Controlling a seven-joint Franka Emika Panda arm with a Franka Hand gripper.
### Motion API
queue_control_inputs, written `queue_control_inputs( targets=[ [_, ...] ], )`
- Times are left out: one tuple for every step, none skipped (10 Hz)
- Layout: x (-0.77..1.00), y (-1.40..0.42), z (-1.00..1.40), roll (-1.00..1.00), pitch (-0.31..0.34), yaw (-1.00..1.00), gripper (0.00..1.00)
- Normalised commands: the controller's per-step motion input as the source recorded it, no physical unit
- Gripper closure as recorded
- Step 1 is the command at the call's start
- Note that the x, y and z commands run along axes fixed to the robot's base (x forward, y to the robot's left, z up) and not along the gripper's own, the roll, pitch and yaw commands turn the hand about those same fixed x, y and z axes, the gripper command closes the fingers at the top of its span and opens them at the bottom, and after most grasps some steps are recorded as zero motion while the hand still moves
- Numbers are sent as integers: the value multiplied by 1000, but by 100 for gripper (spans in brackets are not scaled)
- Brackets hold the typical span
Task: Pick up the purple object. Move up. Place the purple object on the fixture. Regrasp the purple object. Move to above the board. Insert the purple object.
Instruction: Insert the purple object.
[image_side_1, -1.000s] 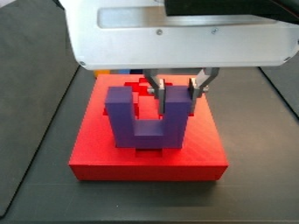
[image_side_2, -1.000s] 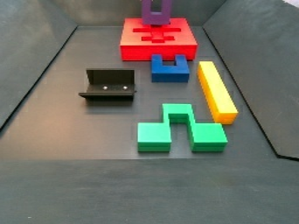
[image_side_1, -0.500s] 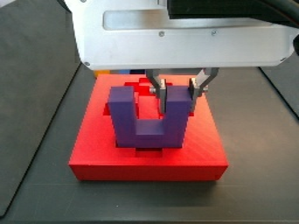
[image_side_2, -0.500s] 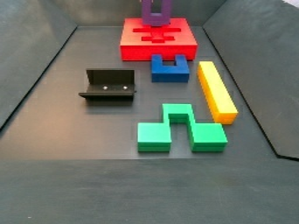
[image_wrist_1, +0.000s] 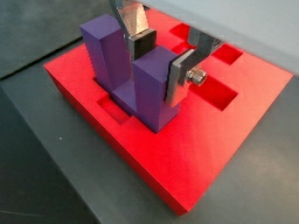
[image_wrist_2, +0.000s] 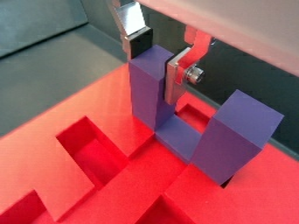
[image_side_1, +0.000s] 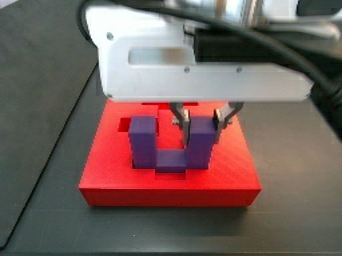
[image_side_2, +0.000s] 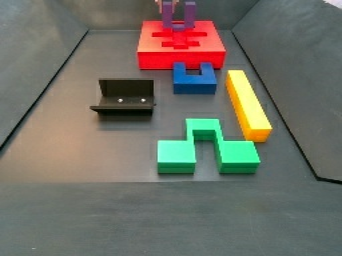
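The purple object (image_wrist_1: 105, 52) is a U-shaped block standing prongs up on the red board (image_wrist_1: 205, 153). Its base sits down in a cutout near the board's edge, as a side view (image_side_1: 144, 142) shows. My gripper (image_wrist_1: 160, 74) is shut on one prong near its top, one finger plate on each side of it. The same grip shows in a wrist view (image_wrist_2: 158, 72) and a side view (image_side_1: 198, 120). In a side view the purple object (image_side_2: 178, 12) and board (image_side_2: 183, 45) are at the far end. The dark fixture (image_side_2: 124, 97) stands empty at mid left.
A blue notched block (image_side_2: 195, 76) lies just in front of the board. A long yellow bar (image_side_2: 246, 103) lies to its right. A green block (image_side_2: 205, 147) is nearer the front. Raised grey walls border the floor on both sides.
My gripper has moved down with the purple object. The block stands lower than before, its base sunk into the board's cutout.
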Motion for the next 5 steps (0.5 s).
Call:
queue_control_inputs(
  targets=[
    [597,0,-551,29,6,0,100],
    [474,-69,-449,111,0,0,100],
    [426,-131,-406,141,0,0,100],
    [63,0,0,0,19,0,100],
    [0,0,0,0,0,0,100]
  ],
)
